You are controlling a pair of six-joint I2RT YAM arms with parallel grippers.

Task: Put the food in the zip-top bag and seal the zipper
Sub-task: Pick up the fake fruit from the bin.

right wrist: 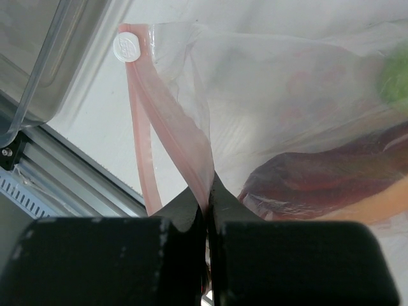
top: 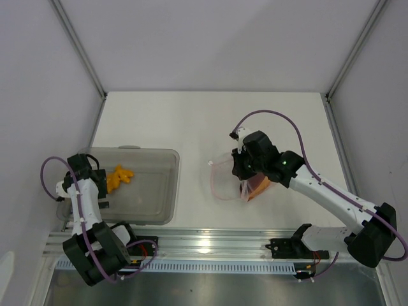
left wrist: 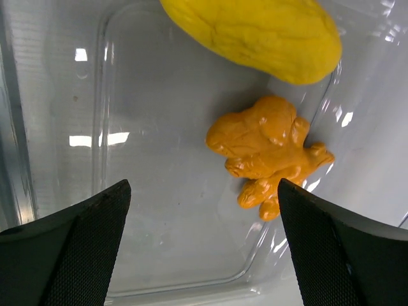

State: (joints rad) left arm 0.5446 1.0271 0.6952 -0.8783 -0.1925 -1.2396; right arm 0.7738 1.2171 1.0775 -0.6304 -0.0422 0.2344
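Observation:
The clear zip-top bag [top: 223, 180] lies on the white table right of centre. My right gripper [right wrist: 207, 191] is shut on the pinkish zipper [right wrist: 169, 108] at the bag's mouth and holds that edge up. Through the plastic show a dark-red and orange slice [right wrist: 331, 185] and part of a lime-green fruit [right wrist: 395, 80]. My left gripper [left wrist: 203, 191] hangs open over the grey bin [top: 159, 191]. A knobbly orange piece [left wrist: 268, 153] lies just ahead of its right finger. A smooth yellow piece [left wrist: 255, 32] lies beyond that one. Nothing sits between the left fingers.
The bin's flat floor lies under my left fingertips. An aluminium rail [top: 210, 245] lines the table's near edge, close to the bag and the bin. White walls enclose the table on three sides.

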